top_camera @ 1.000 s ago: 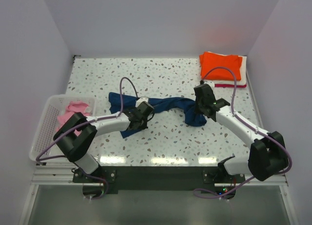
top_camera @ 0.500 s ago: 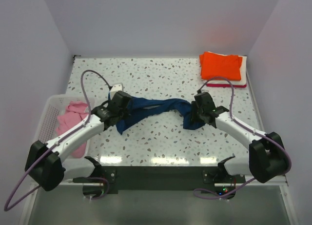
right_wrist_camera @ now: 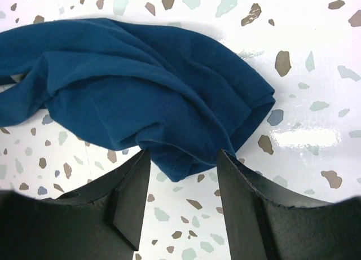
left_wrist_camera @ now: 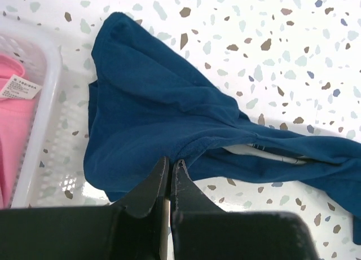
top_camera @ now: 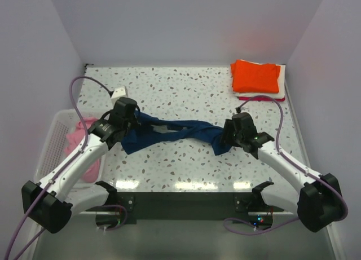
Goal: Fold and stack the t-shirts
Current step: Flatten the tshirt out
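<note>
- Pinching a hem fold of the navy blue cloth t-shirt (top_camera: 169,131), the left fingers (left_wrist_camera: 170,178) are pressed together on it at its left end.
- Right fingers (right_wrist_camera: 138,175) stand apart, straddling the shirt's bunched right end. Cloth sits between the tips but nothing is gripped.
- Shirt lies mid-way across the speckled white counter (top_camera: 186,85), drawn out as a twisted rope between the two arms. A pale strip shows inside the twist, so it looks wrapped on itself.
- Step in hand, by my reading: spreading the shirt flat before any fold.
- To do it well, the right fingers should close on one hem or shoulder corner, not the whole wad. Both arms then draw apart low over the counter until the twist comes out.
- Watch the left end, which is close by the white slatted plastic basket (top_camera: 51,141). A snag on its rim would drag it.
- Crumpled pink t-shirt (top_camera: 76,139) waits inside that basket, unfolded.
- Far right corner: folded orange t-shirt (top_camera: 255,75), a red edge showing under it, well apart from the navy one.
</note>
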You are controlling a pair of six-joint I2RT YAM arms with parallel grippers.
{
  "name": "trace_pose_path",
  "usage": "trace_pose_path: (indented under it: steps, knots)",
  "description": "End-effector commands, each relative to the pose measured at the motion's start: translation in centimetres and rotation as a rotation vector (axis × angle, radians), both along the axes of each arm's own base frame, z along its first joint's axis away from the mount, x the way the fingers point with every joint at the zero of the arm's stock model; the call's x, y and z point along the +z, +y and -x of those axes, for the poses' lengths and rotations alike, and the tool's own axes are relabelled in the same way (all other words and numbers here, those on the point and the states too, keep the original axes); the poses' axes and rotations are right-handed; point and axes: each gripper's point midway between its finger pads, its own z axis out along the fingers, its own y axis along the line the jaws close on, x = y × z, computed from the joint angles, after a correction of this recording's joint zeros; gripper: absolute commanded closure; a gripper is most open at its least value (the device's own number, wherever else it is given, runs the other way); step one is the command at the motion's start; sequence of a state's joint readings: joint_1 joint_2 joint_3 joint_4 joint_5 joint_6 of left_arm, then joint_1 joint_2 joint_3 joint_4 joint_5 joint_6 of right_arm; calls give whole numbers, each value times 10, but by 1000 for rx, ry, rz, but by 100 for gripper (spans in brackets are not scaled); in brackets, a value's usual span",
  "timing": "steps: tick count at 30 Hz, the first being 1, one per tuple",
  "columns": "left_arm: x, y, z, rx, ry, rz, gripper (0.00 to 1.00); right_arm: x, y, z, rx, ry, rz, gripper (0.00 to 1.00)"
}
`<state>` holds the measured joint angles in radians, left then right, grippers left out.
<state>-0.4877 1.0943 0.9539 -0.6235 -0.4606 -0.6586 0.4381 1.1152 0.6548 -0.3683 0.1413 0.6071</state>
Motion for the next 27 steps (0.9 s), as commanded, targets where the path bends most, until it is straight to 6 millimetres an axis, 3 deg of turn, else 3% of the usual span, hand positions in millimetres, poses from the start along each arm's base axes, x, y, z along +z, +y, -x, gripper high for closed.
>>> trace_pose_path:
  steps: [1, 8, 10, 12, 13, 15, 16, 17, 19, 21, 22, 23, 24, 25, 26, 27]
  knots:
    - [35, 1, -13, -7, -89, 9, 100, 0, -1, -10, -36, -15, 1, 46]
    - [55, -19, -47, -50, -120, 33, 100, -12, 11, -23, -4, 18, 1, 46]
    - [73, -24, -61, -52, -161, 41, 100, -2, 6, -30, -23, -17, 26, 40]
    - [72, -25, -77, -41, -155, 37, 100, 5, 3, -35, -35, -43, 38, 36]
    - [86, -28, -87, -44, -180, 60, 100, 11, 3, -39, -42, -56, 38, 36]
    - [76, -26, -107, -22, -153, 57, 100, 16, 1, -45, -52, -66, 46, 34]
    - [89, -25, -119, -8, -178, 74, 100, 17, 0, -47, -54, -65, 45, 34]
    - [76, -24, -133, 7, -150, 66, 100, 16, 1, -49, -52, -61, 45, 34]
    - [87, -9, -160, 58, -194, 86, 100, 19, 4, -53, -54, -68, 28, 34]
    - [70, 1, -187, 72, -180, 85, 100, 19, 8, -55, -40, -61, 13, 34]
    - [82, -1, -203, 49, -216, 84, 100, 21, 10, -56, -34, -62, 9, 34]
    - [53, 0, -220, 47, -151, 76, 100, 21, 12, -56, -27, -57, 5, 34]
    - [44, 8, -230, 55, -121, 81, 94, 18, 13, -53, -12, -39, 5, 34]
    - [32, 3, -240, 37, -59, 102, 84, 18, 14, -51, -4, -33, 1, 33]
    - [29, 8, -243, 46, -37, 108, 62, 17, 14, -49, 4, -28, 1, 33]
    - [30, 8, -244, 46, -32, 108, 50, 13, 13, -45, 9, -23, 1, 33]
